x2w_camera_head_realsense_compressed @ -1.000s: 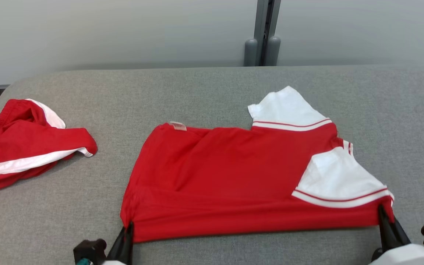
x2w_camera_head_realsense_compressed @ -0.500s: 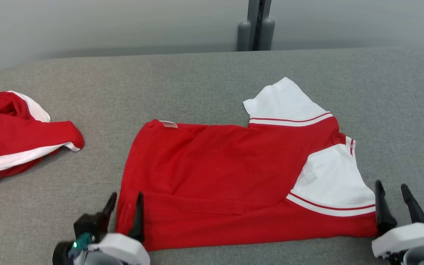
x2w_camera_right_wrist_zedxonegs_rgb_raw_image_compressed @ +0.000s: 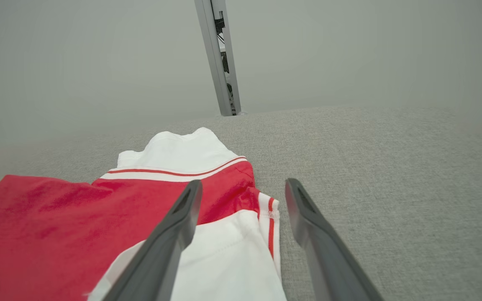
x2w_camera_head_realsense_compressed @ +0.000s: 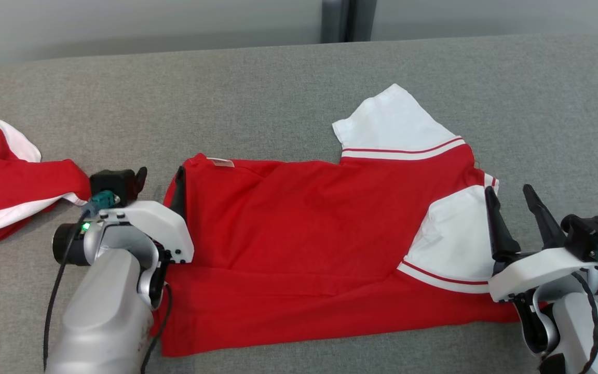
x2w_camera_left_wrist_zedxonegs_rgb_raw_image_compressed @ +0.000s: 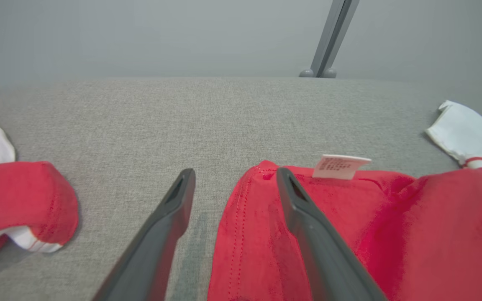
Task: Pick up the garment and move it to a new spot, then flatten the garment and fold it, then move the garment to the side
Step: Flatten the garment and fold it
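Fold step, I'd say: shirt (x2w_camera_head_realsense_compressed: 304,234) lies flat mid-table (x2w_camera_head_realsense_compressed: 278,93). L tool (x2w_camera_head_realsense_compressed: 160,182) wide, empty, astride shirt's left edge. R tool (x2w_camera_head_realsense_compressed: 509,208) wide, empty, astride sleeve (x2w_camera_head_realsense_compressed: 454,239) edge. Next prob: pinch both edges, fold over evenly.

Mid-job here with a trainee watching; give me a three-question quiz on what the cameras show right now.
1. True or false: the left claw and right claw both stand open.
2. In the head view, the white label sits at which corner of the red shirt? A near-left; B far-left; C far-right.
3. Fill in: ___ garments lie on the grey surface.
Key: 1 true; 2 B; 3 two, counting the red-and-white garment to the shirt's left.
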